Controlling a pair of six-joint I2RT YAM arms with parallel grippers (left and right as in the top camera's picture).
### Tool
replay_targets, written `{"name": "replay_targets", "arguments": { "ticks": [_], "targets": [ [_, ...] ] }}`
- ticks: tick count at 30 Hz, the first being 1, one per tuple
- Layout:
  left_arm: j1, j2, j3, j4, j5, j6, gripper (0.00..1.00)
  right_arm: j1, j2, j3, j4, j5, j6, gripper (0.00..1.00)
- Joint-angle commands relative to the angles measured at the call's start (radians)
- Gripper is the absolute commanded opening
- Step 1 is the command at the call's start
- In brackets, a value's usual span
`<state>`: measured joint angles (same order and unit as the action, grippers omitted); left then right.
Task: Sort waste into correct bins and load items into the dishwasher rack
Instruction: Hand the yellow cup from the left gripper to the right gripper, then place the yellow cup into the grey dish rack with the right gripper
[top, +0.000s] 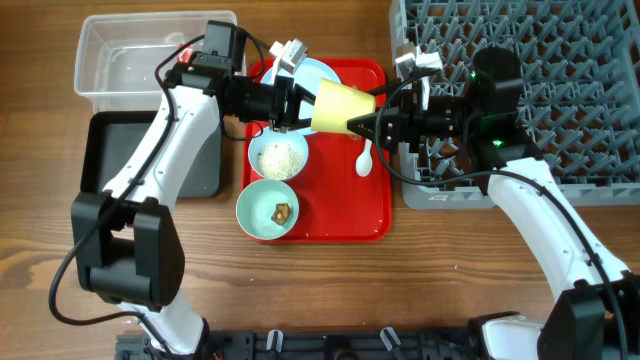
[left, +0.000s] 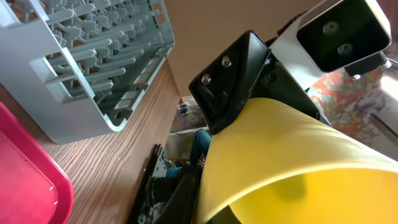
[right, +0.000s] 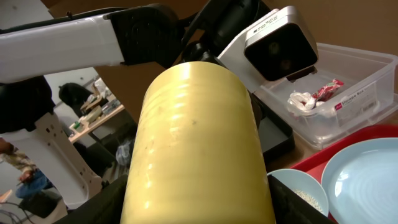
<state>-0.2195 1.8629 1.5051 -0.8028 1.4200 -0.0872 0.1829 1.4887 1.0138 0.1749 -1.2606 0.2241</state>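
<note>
Overhead: plain yellow cup (top: 338, 107), tipped sideways.

- The yellow cup (right: 196, 143) was smooth plastic with a soft sheen and faint rings.
- The red tray (top: 340, 215) was glossy, smooth plastic.
- The dishwasher rack (top: 560, 100) was matt grey plastic.
- The table (top: 300, 290) was grained, matt wood.
- The clear bin (top: 130, 60) was translucent plastic.

A yellow plastic cup (top: 335, 108), plain and unpatterned, is shown. A red plastic tray (top: 345, 215), 2 pale blue round bowls (top: 255, 205) and a white spoon (top: 365, 160) are seen. A grey lattice dishwasher rack (top: 560, 100) is patterned in a grid. A brown wood-grain table (top: 420, 300) is streaked darker.
</note>
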Motion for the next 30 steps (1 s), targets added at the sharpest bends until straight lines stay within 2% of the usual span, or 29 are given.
{"name": "replay_targets", "arguments": {
  "ticks": [1,4,8,11,14,15,18,22,25,30],
  "targets": [
    [-0.014,-0.019,0.012,-0.001,-0.041,-0.003,0.05,-0.006,0.010,0.000,0.023,-0.039,0.008,0.50],
    [0.010,-0.019,0.012,-0.001,-0.041,-0.003,0.10,-0.102,0.010,0.000,0.005,-0.052,0.041,0.46],
    [0.029,-0.019,0.012,-0.001,-0.041,-0.003,0.11,-0.197,0.010,0.000,-0.074,-0.049,0.028,0.46],
    [0.029,-0.019,0.012,0.004,-0.076,-0.002,0.14,-0.232,0.010,0.000,-0.207,0.079,0.014,0.44],
    [0.028,-0.019,0.012,0.003,-0.281,-0.002,0.14,-0.258,-0.020,0.019,-0.395,0.245,0.015,0.43],
    [0.028,-0.019,0.012,0.002,-0.402,-0.002,0.14,-0.263,-0.058,0.066,-0.549,0.379,0.005,0.43],
    [0.028,-0.019,0.012,-0.006,-0.597,-0.002,0.14,-0.262,-0.119,0.259,-0.915,0.716,-0.054,0.43],
    [0.028,-0.019,0.012,-0.054,-0.819,-0.002,0.14,-0.263,-0.125,0.488,-1.297,1.135,-0.065,0.43],
    [0.028,-0.019,0.012,-0.082,-0.894,-0.002,0.14,-0.263,-0.097,0.491,-1.397,1.254,-0.038,0.43],
    [0.028,-0.019,0.012,-0.112,-0.951,0.005,0.15,-0.262,0.098,0.491,-1.508,1.226,-0.040,0.45]
  ]
}}
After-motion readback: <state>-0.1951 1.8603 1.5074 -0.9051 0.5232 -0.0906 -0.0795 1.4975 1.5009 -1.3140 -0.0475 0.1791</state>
